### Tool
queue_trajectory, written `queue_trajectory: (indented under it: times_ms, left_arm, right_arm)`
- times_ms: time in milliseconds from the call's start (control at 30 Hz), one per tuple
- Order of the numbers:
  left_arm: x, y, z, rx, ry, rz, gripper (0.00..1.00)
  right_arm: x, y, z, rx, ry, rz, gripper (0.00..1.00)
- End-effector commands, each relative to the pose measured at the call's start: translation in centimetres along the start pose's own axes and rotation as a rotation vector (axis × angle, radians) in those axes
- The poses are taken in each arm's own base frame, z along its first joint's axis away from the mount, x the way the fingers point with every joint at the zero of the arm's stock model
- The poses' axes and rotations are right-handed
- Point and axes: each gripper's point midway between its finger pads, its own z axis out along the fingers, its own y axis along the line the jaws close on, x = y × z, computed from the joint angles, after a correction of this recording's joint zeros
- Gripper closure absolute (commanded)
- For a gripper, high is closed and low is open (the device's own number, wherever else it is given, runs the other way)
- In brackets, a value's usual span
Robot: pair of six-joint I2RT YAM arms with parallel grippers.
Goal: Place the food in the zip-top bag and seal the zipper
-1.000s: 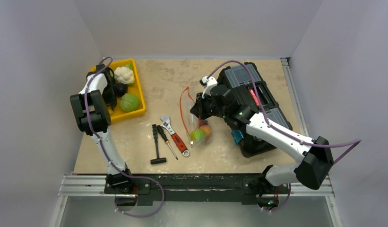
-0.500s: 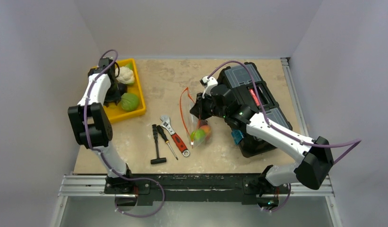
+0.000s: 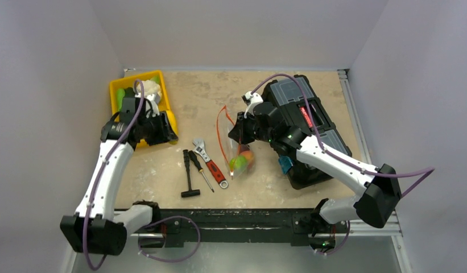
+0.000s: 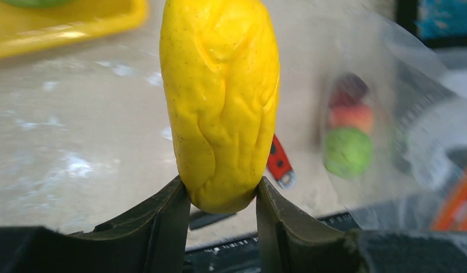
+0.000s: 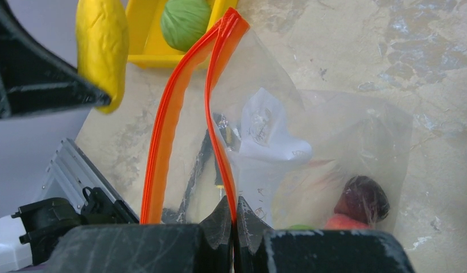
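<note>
**Yellow piece pinched on the left, bag mouth held on the right**

On my left wrist view, the left gripper (image 4: pixel 222 200) has its two dark jaws clamped on the lower end of the yellow piece (image 4: pixel 219 96). It is a long, rounded, rubbery-looking lump with creases and fine speckles, held over the mottled beige table (image 4: pixel 66 142). It sits just beside a corner of the yellow plastic tray (image 3: pixel 118 86), well apart from the bag (image 3: pixel 228 142).

The right gripper (image 5: pixel 234 223) is closed tight on the crinkly clear film of the bag, nipping one side of the red-orange zipper strip (image 5: pixel 162 142). The two strips bow apart, so the mouth gapes.

Down inside the film I see a green ball (image 4: pixel 347 151), an orange piece (image 4: pixel 350 116) and a dark purple plum-like fruit (image 5: pixel 364 199), next to a whitish label. The bag lies between a red-handled wrench (image 3: pixel 213 165) and a black toolbox (image 3: pixel 310 122). A ridged green cabbage (image 5: pixel 185 21) sits in the tray.
</note>
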Motion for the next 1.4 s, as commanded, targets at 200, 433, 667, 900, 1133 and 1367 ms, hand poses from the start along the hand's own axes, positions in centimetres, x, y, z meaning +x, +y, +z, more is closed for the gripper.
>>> queue_trajectory:
  times_ms: [200,433,667,900,1133,1367]
  left_arm:
    - [11.5,-12.7,-7.0,0.64,0.229,0.105,1.0]
    - [15.9,-16.0,-10.2,0.704,0.336,0.234,1.0]
    - [15.8,-18.1,-9.6,0.667,0.411,0.222,1.0]
    - [14.2,-18.3,-6.7,0.487,0.419,0.201,1.0]
    - [13.1,-17.2,-4.9,0.422,0.381,0.121,1.0]
    - [11.9,-19.6,-5.2,0.553,0.409,0.046,1.0]
  right_arm:
    - [-0.1,-0.7,1.1,0.041,0.0,0.033,1.0]
    - [-0.5,-1.1,1.5,0.112,-0.032,-0.057,1.0]
    - [-1.5,0.4,0.2,0.106,-0.118,-0.147,1.0]
    - [-2.3,2.0,-1.8,0.063,-0.177,-0.168,1.0]
    - [-2.6,3.5,-4.0,-0.013,-0.212,-0.185,1.0]
    - [-1.1,5.0,-3.7,-0.09,-0.175,-0.2,1.0]
